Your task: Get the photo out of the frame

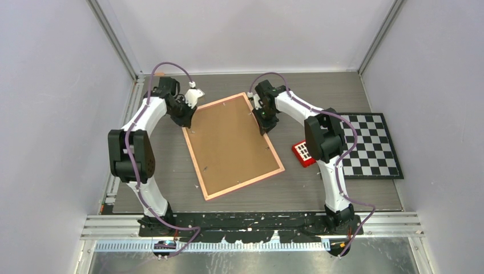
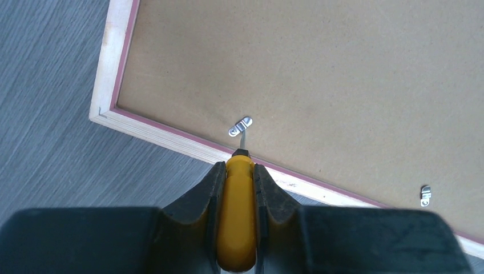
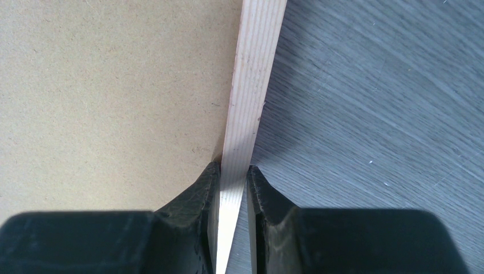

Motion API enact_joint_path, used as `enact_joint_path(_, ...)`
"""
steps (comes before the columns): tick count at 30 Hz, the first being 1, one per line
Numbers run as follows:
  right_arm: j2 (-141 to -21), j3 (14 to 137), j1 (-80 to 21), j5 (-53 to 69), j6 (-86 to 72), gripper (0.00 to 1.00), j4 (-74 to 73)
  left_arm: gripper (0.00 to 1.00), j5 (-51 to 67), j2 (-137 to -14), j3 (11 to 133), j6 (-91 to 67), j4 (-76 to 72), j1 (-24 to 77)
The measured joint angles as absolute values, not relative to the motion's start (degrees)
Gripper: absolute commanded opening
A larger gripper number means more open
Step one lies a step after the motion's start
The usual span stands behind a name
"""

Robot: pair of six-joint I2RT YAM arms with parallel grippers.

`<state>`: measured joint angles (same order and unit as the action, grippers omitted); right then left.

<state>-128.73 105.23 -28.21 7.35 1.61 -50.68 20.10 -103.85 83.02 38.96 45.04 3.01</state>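
- Fingers (image 2: 206,191) of the left gripper (image 2: 237,171) clamp a yellow-handled screwdriver (image 2: 237,228), its tip at a small metal clip (image 2: 241,126).
- Right gripper (image 3: 234,171) pinches the pale wooden right edge of the frame (image 1: 233,145).
- That frame lies face down and skewed at mid-table, brown fibreboard side up, with a thin pink border; a second clip (image 2: 425,195) sits further along the edge.
- Grey wood-grain table (image 1: 319,191), pale walls around.
- Red block (image 1: 303,153) sits between the frame and the checkerboard (image 1: 368,145); bare table runs along the frame's near edge.
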Motion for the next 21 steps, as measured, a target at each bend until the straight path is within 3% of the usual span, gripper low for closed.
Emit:
enact_joint_path(10,-128.73,105.23,-28.21,7.35,1.61,0.01,-50.68,0.00,17.34,-98.74,75.18,26.89,35.16,3.38)
enact_joint_path(21,-127.96,104.47,-30.30,4.03,6.66,0.00,-49.87,0.00,17.28,-97.82,78.96,15.29,34.92,2.92)
